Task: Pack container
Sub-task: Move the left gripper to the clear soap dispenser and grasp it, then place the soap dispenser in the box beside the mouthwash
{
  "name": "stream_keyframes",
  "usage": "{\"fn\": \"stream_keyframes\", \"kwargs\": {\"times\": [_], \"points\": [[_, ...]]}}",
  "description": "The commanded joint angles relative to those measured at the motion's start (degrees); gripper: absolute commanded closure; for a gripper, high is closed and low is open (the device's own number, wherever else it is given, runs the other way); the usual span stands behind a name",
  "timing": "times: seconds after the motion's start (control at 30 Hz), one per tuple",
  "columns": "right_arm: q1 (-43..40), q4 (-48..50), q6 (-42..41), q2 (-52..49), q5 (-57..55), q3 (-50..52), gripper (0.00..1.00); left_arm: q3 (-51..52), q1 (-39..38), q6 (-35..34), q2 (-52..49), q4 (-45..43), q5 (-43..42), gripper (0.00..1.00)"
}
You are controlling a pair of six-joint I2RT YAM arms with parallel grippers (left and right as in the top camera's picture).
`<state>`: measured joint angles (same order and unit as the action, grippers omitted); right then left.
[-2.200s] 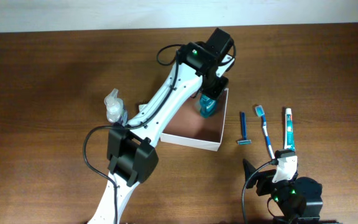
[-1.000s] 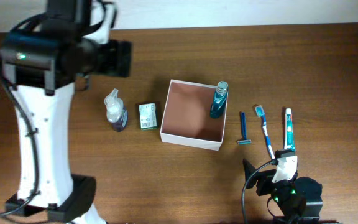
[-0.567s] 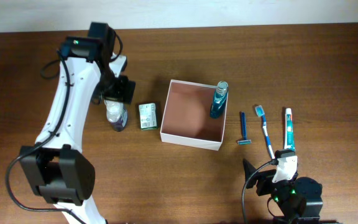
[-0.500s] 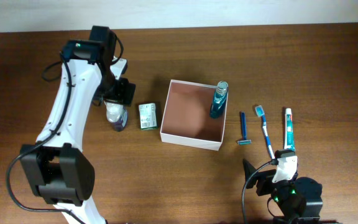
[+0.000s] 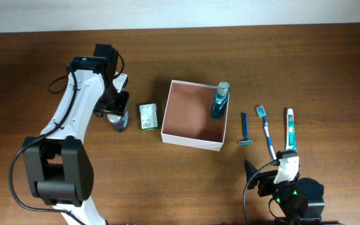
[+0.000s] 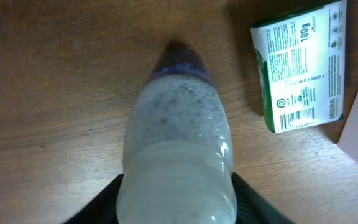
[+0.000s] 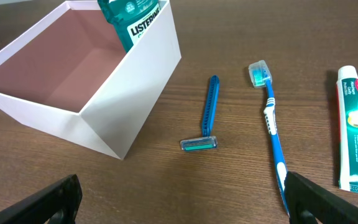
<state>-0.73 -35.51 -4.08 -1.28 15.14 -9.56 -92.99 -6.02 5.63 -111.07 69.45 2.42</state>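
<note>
Mouthwash (image 5: 219, 103) delivered to the container (image 5: 192, 143), the left tool (image 5: 115, 107) has swung to nine o'clock and straddles the spray bottle (image 6: 178, 143), likely next; clamping unclear. Right tool (image 7: 185, 204) gapes, empty.

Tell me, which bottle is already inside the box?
The teal mouthwash bottle, standing in a corner of the container. The clear spray bottle stands outside it on the table.

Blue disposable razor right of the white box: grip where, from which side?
Take the blue plastic razor mid-handle, straight down from above. It lies flat on the wooden table, so nothing gets under it from the side. The handle is straight and thin, with the wide head at one end; close across its width. The white cardboard box and blue-white toothbrush lie clear on either side.
</note>
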Motion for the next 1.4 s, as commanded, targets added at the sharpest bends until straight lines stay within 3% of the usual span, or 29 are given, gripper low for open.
{"fn": "stream_keyframes", "kwargs": {"times": [0.0,0.1,0.33,0.6,0.8,1.0,1.37], "points": [[-0.42,-0.07,0.17,0.44,0.55,0.28,0.01,0.0,0.17,0.04,1.18,-0.2,-0.02,0.68],[-0.42,-0.07,0.17,0.44,0.55,0.28,0.01,-1.51,0.17,0.04,1.6,1.05,0.0,0.77],[-0.42,-0.07,0.17,0.44,0.55,0.28,0.01,-15.76,-0.17,-1.99,4.83,10.27,-0.24,0.82],[-0.42,-0.07,0.17,0.44,0.55,0.28,0.01,-31.21,-7.85,-5.49,9.94,14.47,-10.16,0.89],[-0.42,-0.07,0.17,0.46,0.55,0.28,0.01,-30.58,-19.19,-9.11,10.23,9.16,-9.79,0.89],[-0.42,-0.07,0.17,0.44,0.55,0.28,0.01,-26.67,-27.69,-13.16,4.52,5.88,0.55,0.88],[-0.42,-0.07,0.17,0.44,0.55,0.28,0.01,-25.49,-31.56,-13.16,-12.44,-1.97,-6.12,0.87]]}}
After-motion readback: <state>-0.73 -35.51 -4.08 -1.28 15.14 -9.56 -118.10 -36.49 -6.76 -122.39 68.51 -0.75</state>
